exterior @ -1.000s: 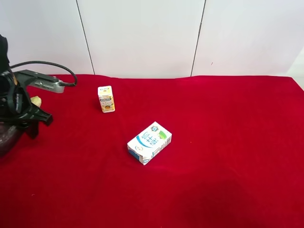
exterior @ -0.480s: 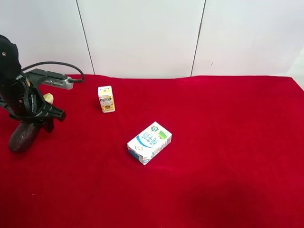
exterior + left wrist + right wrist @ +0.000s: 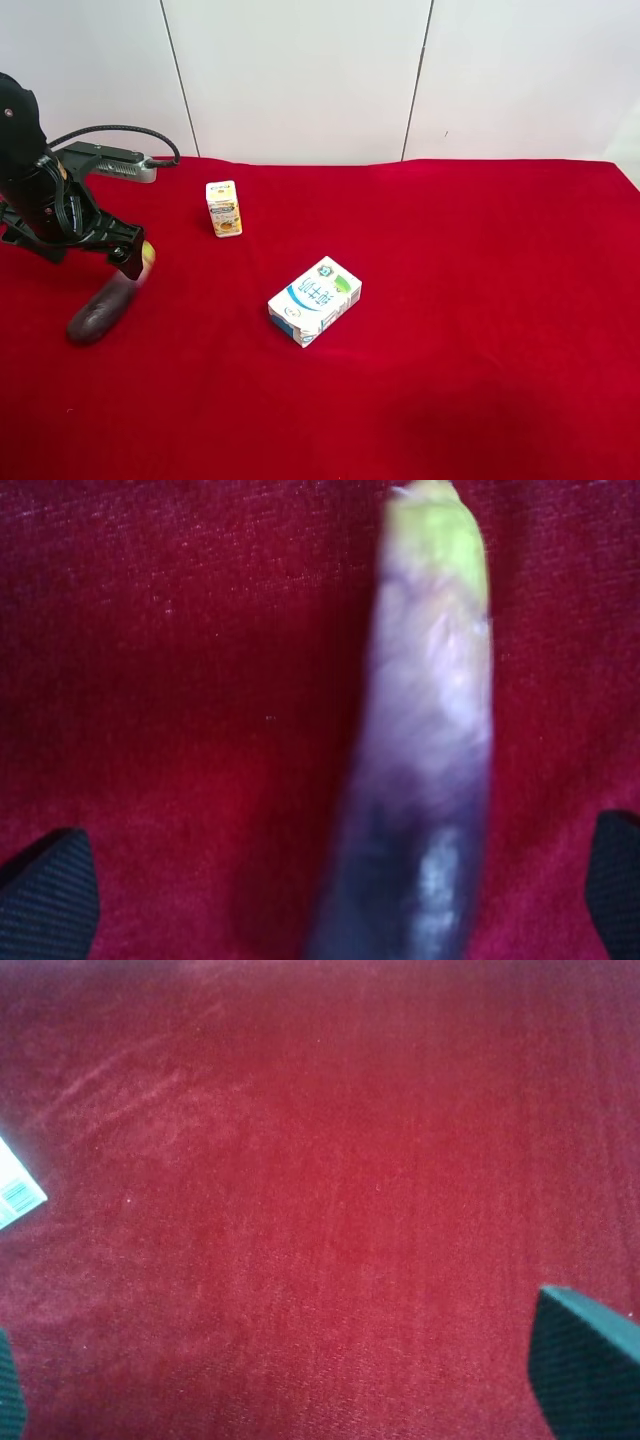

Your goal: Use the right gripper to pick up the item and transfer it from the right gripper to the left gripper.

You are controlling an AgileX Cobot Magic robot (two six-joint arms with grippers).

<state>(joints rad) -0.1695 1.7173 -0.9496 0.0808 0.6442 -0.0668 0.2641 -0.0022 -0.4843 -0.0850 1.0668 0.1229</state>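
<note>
The eggplant (image 3: 103, 303) is long and dark purple with a pale yellow-green stem end. It lies slanted on the red cloth at the exterior high view's left, stem end up against the left gripper (image 3: 128, 258). In the left wrist view the eggplant (image 3: 430, 730) runs between the two black fingertips (image 3: 45, 890), which stand wide apart and do not touch it. The left gripper (image 3: 330, 880) is open. The right gripper (image 3: 300, 1390) is open and empty over bare cloth, with only its fingertips (image 3: 585, 1360) showing. The right arm is out of the exterior high view.
A white-and-blue carton (image 3: 315, 300) lies mid-table; its corner shows in the right wrist view (image 3: 15, 1192). A small yellow juice carton (image 3: 224, 208) stands upright toward the back left. A white panelled wall (image 3: 400, 70) runs behind the table.
The arm at the exterior high view's left has swung right, carrying the eggplant with it. The eggplant has gone from hanging under the gripper to lying slanted on the cloth.
</note>
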